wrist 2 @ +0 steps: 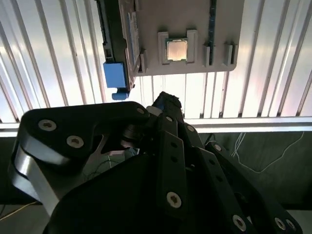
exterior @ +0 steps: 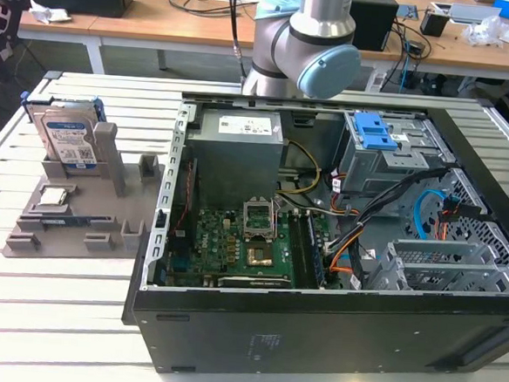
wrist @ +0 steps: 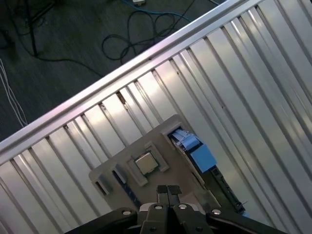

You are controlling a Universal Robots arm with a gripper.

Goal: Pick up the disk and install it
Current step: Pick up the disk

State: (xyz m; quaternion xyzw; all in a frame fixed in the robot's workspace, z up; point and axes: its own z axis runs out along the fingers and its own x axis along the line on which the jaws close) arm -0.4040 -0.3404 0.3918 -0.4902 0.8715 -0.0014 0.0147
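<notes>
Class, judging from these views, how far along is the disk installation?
Nothing looks done yet: the disk stands upright in the grey holder, outside the case. In hand: nothing; the gripper is shut, empty and apart from the disk. Left: both pick-up and install.

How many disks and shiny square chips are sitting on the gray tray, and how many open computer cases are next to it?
disk: 1
square chip: 1
computer case: 1
Total: 3
</notes>
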